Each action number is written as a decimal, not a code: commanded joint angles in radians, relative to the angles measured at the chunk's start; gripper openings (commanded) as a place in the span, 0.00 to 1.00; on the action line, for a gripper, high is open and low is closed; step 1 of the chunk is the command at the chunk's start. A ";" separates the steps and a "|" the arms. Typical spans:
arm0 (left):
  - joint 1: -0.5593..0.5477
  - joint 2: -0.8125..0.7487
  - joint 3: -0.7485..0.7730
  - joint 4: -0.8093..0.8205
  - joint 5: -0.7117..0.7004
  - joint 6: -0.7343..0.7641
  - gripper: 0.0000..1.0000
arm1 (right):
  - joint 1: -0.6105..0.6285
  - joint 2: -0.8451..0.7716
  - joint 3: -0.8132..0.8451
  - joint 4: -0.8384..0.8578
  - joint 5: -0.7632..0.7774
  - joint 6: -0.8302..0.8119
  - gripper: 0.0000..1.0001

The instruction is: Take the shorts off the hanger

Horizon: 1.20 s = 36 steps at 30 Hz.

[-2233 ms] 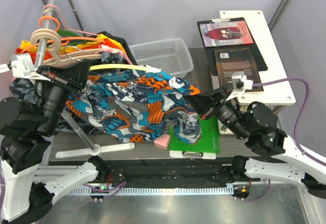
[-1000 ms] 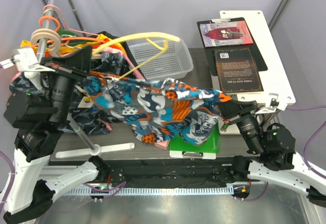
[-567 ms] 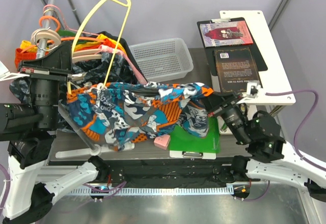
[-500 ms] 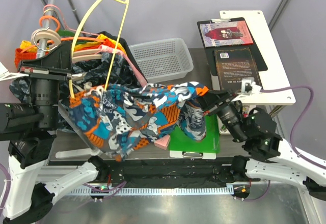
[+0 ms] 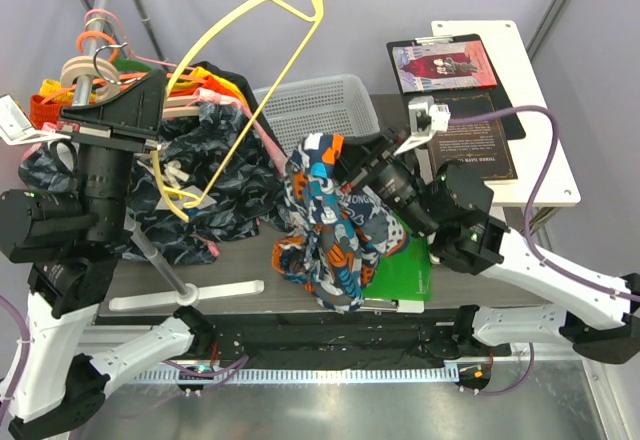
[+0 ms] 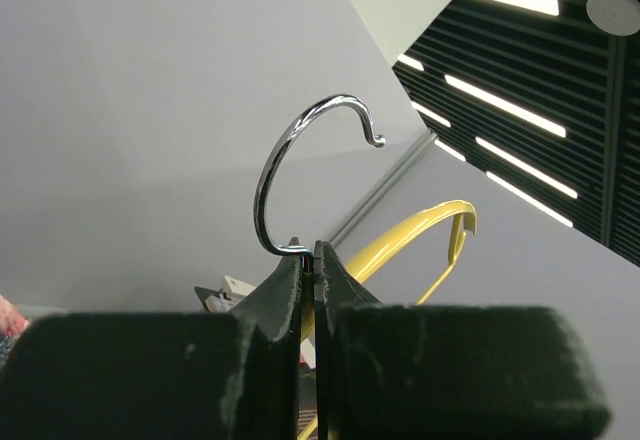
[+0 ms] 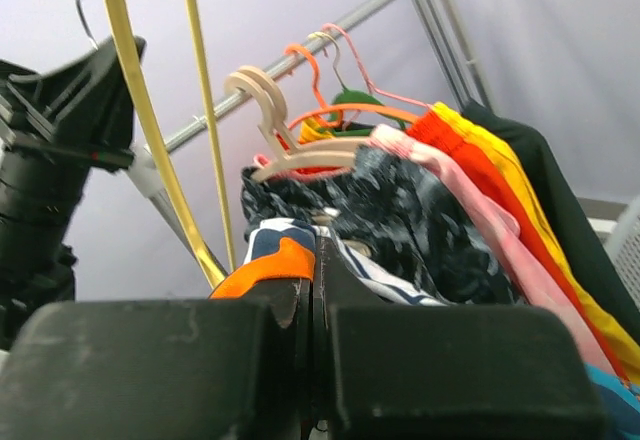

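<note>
Right gripper (image 7: 312,252): fingers closed tight on a fold of the shorts (image 7: 268,250), orange and white print showing at the tips. Left gripper (image 6: 313,272): fingers pressed together at the base of a chrome hook (image 6: 300,160), with the hanger (image 6: 405,240) rising just behind. The hanger appears to be held there, but the exact contact is hidden.

Change noted: half a second ago the shorts were stretched between both arms with the hanger threaded through. Now the shorts (image 5: 325,225) hang bunched from the right gripper (image 5: 342,160) above the green board (image 5: 412,260). The hanger (image 5: 250,45) is raised bare at left, well apart from them.

Separation is judged complete. Only putting both down appears to remain.
</note>
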 commanded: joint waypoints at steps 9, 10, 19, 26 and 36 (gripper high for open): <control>0.005 -0.096 0.100 -0.146 0.109 0.065 0.00 | -0.006 0.214 0.418 0.034 -0.035 -0.078 0.01; 0.004 -0.110 0.104 -0.166 0.118 0.064 0.00 | -0.007 0.224 0.451 0.025 -0.038 -0.084 0.01; 0.004 -0.144 0.146 -0.266 0.168 0.041 0.00 | -0.010 0.422 0.547 0.065 -0.156 -0.028 0.01; 0.004 -0.130 0.219 -0.364 0.155 0.075 0.00 | -0.010 0.560 0.551 0.134 -0.265 0.066 0.01; 0.004 -0.089 0.230 -0.375 0.209 0.059 0.00 | -0.009 0.576 0.292 0.142 -0.216 0.049 0.01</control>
